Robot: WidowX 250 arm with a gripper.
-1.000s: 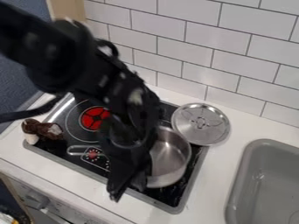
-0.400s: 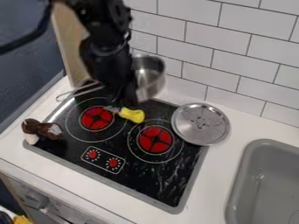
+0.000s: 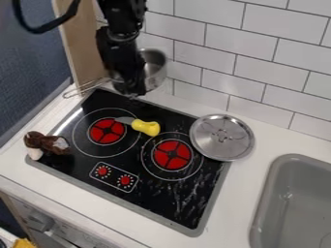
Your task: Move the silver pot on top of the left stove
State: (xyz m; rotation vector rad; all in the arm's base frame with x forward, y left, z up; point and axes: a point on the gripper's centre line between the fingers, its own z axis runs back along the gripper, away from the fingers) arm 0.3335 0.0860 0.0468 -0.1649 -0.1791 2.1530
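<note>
Silver pot (image 3: 156,70) has moved farther back since the earlier frame, together with the gripper (image 3: 132,90), which hangs down clamped on it. It is now beyond the stove's (image 3: 174,196) back edge, near the tiled wall (image 3: 217,63). Between this edge and the left burner (image 3: 107,131) is black glass; the yellow-handled knife (image 3: 146,127) reaches over the burner.

The pot (image 3: 155,65) is smooth, shiny metal, with a handle (image 3: 85,87) of bare metal wire. The round lid (image 3: 221,137) looks like brushed metal with a soft sheen. The stove (image 3: 174,196) has a glossy black top, streaked with pale reflections. The knife's yellow handle (image 3: 146,127) looks like smooth plastic. The brown toy (image 3: 46,144) appears to be fuzzy cloth. The counter (image 3: 278,138) is smooth and white, the sink (image 3: 267,186) smooth grey, the wall tiles (image 3: 259,48) lightly glossy, and the blue wall (image 3: 32,72) rough.
</note>
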